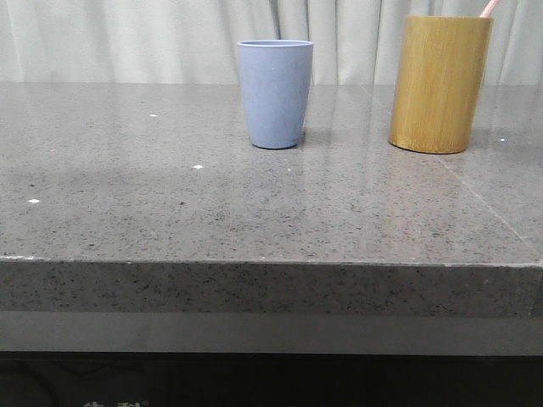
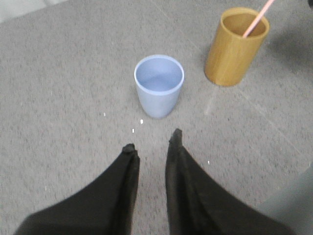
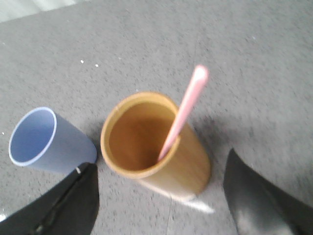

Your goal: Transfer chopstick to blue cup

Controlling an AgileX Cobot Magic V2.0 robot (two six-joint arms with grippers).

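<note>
The blue cup [image 1: 275,93] stands upright and empty at the middle back of the grey table. It also shows in the left wrist view [image 2: 159,92] and the right wrist view [image 3: 46,144]. A tan bamboo holder [image 1: 439,83] stands to its right, with a pale pink chopstick [image 1: 488,8] leaning out of it. The holder [image 3: 154,144] and chopstick [image 3: 183,112] sit just ahead of my right gripper [image 3: 159,169], which is wide open and empty above them. My left gripper [image 2: 151,139] is open and empty, short of the blue cup. Neither gripper shows in the front view.
The grey speckled table [image 1: 170,203] has a front edge near the camera. A pale curtain [image 1: 127,38] hangs behind the table. Small white specks [image 1: 198,167] lie on the table left of the cup.
</note>
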